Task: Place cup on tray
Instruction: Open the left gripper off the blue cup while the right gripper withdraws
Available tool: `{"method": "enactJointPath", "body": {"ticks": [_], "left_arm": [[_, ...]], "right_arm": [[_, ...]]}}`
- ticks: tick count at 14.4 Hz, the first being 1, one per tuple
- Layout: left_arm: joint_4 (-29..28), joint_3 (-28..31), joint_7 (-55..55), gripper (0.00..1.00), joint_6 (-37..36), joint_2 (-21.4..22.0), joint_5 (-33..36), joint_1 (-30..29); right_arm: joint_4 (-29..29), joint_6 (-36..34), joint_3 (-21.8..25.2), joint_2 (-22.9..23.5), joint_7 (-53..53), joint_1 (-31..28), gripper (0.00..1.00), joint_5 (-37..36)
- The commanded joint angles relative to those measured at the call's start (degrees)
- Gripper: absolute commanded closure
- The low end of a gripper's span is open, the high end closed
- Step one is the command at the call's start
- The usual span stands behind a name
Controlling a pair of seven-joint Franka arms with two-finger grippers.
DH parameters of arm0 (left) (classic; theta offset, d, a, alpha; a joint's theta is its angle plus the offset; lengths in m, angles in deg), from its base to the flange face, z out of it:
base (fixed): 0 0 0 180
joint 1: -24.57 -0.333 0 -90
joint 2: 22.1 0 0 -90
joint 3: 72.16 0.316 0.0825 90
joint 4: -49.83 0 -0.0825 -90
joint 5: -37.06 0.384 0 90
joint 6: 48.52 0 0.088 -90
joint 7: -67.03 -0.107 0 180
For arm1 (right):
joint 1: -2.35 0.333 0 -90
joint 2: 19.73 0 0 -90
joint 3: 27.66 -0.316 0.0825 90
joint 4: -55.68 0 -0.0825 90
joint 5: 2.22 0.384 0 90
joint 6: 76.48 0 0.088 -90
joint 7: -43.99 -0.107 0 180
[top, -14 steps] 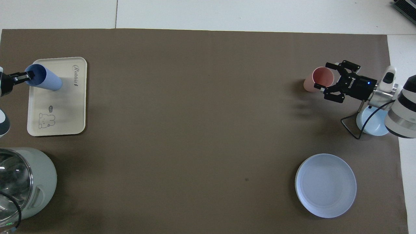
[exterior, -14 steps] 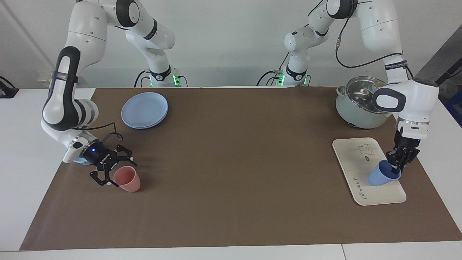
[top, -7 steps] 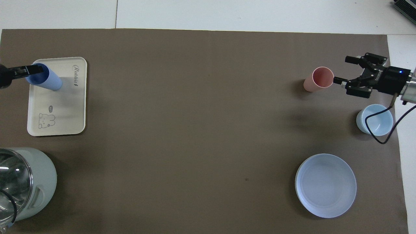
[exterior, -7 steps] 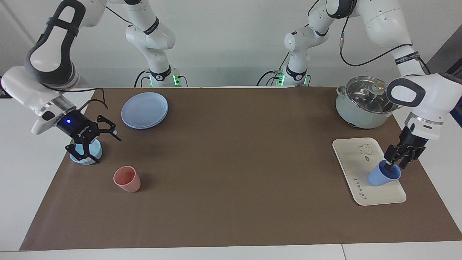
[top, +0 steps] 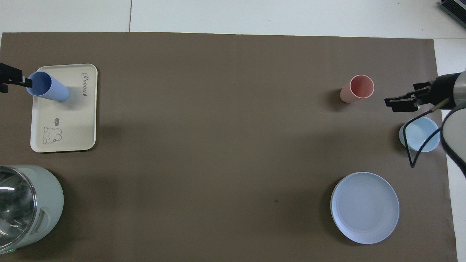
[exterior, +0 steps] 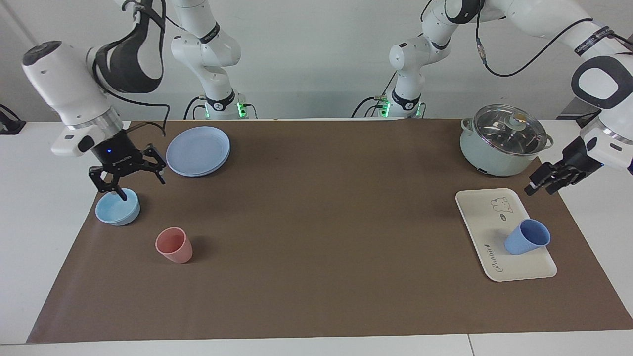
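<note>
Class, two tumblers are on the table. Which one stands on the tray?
The periwinkle-blue cup stands upright on the cream tray; the salmon-pink tumbler stands on the brown mat.

Cup stands on the tray, pink tumbler apart

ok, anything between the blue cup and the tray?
Nothing visible. The cup already stands upright on the tray, at its end farther from the robots. The left gripper hangs clear above the tray's edge, holding nothing.
</note>
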Motion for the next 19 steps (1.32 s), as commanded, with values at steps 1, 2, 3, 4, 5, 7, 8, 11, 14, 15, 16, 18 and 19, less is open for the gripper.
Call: {"method": "enactJointPath", "body": {"ticks": [1, 2, 3, 4, 5, 7, 8, 11, 14, 15, 16, 18, 19], "left_arm": [[1.8, 0.8, 2.3, 0.22, -5.6, 1.4, 11.9, 9.6], [1.7, 0.9, 2.4, 0.22, -6.3, 1.7, 13.9, 12.2], [1.7, 0.8, 2.4, 0.22, -7.0, 2.6, 14.3, 13.7], [1.4, 0.4, 2.5, 0.22, -7.0, 4.8, 14.1, 13.9], [0.0, 0.3, 3.4, 0.22, -7.0, 6.9, 13.9, 14.0], [-4.5, 0.1, 6.7, 0.13, -6.2, 11.5, 12.6, 13.8], [-5.8, 0.2, 6.7, 0.05, -6.2, 12.6, 10.7, 13.3], [-8.0, 0.2, 6.8, 0.00, -6.3, 14.4, 9.2, 13.3], [-8.6, 0.2, 6.9, 0.00, -6.0, 14.6, 9.1, 13.2], [-8.5, 0.2, 6.9, 0.00, -5.9, 14.7, 9.1, 13.2], [-8.5, 0.2, 6.9, 0.00, -5.8, 14.6, 9.1, 13.3], [-8.6, 0.2, 6.9, 0.00, -5.4, 14.6, 9.1, 13.3], [-8.4, 0.2, 7.0, 0.00, -5.3, 14.6, 9.1, 13.4]], "right_arm": [[0.9, -0.2, -0.2, -1.4, -15.9, 4.3, 0.00, -8.0], [1.1, -1.4, -0.2, -2.0, -20.7, 5.8, 0.00, -9.2], [0.8, -3.4, -0.2, -2.6, -25.9, 7.3, 0.00, -9.8], [0.6, -5.1, -0.2, -3.7, -30.4, 8.1, 0.00, -9.8], [0.6, -6.5, -0.4, -4.8, -33.3, 8.2, 0.00, -9.8], [-0.5, -10.3, -0.2, -7.0, -34.2, 7.6, 0.00, -9.8], [-2.6, -13.2, 0.4, -7.3, -34.1, 7.2, 0.00, -9.8], [-10.7, -22.7, 1.3, -7.1, -34.0, 5.3, 0.00, -9.7], [-14.4, -29.8, 1.4, -6.6, -34.3, 3.3, 0.00, -9.9], [-13.7, -31.7, 1.4, -6.9, -34.6, 3.1, 0.00, -9.8], [-13.7, -32.9, 1.4, -6.9, -35.2, 2.7, 0.00, -9.2], [-13.0, -33.2, 1.3, -7.2, -35.2, 2.7, 0.00, -9.1], [-12.6, -33.0, 1.3, -7.3, -35.2, 2.9, 0.00, -9.1]]}}
